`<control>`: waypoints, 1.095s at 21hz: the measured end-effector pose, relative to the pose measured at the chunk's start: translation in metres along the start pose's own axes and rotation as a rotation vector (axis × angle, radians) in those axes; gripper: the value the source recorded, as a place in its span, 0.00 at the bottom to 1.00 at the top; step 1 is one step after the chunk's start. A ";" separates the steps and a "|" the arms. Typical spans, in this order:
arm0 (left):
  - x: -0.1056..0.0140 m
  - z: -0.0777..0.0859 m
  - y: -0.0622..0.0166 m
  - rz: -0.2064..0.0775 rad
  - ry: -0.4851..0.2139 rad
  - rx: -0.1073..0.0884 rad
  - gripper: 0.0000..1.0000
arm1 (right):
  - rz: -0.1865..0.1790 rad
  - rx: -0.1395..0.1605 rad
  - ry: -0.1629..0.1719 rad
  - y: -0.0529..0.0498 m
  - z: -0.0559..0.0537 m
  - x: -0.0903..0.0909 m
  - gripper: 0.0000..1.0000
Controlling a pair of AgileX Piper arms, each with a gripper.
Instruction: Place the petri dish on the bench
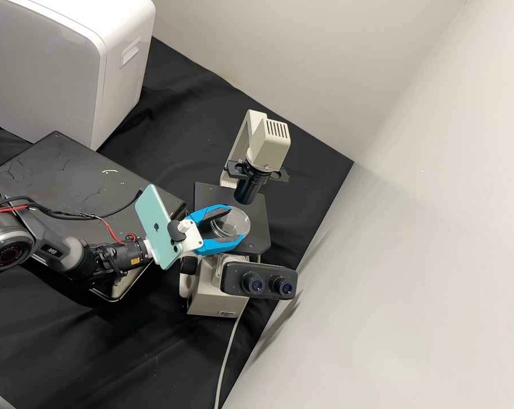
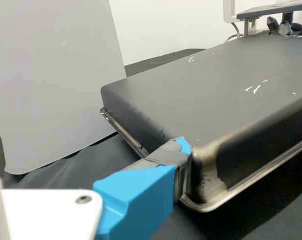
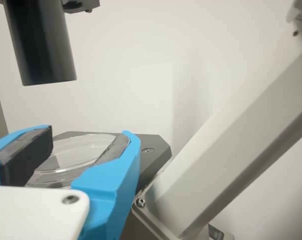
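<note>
The right hand [image 1: 236, 223] is clasping the petri dish [image 1: 226, 225] on the microscope stage [image 1: 204, 196], risking clipping the overhanging lens tube [image 1: 247, 189] if lifted.

At the rear left of the surface [image 1: 154, 130] a box-shaped appliance [image 1: 69, 62] is placed. Before it, a tray [image 1: 69, 170] is laid upside down on the surface. To the right of the tray a microscope [image 1: 211, 284] is set, with its eyepieces [image 1: 265, 282] at the front and its stage [image 1: 260, 230] behind them. The petri dish [image 1: 231, 221] is found on the stage, under the condenser tube [image 1: 248, 187]. From the left the right claw [image 1: 238, 221] is brought over the stage, one finger against each side of the dish. The left claw [image 2: 88, 150] is kept low beside a corner of the tray, one finger touching it.
</note>
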 end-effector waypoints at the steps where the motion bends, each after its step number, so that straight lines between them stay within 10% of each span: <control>1: 0.000 0.000 0.0000 0.000 0.000 0.000 1.00 | 0.000 0.001 -0.003 0.000 0.001 -0.001 1.00; 9: 0.000 0.000 0.0000 0.000 0.000 0.000 1.00 | -0.025 -0.067 0.032 -0.006 -0.009 -0.003 1.00; 23: 0.000 0.000 0.0000 0.000 0.000 0.000 1.00 | -0.047 -0.083 0.050 -0.007 -0.012 -0.007 1.00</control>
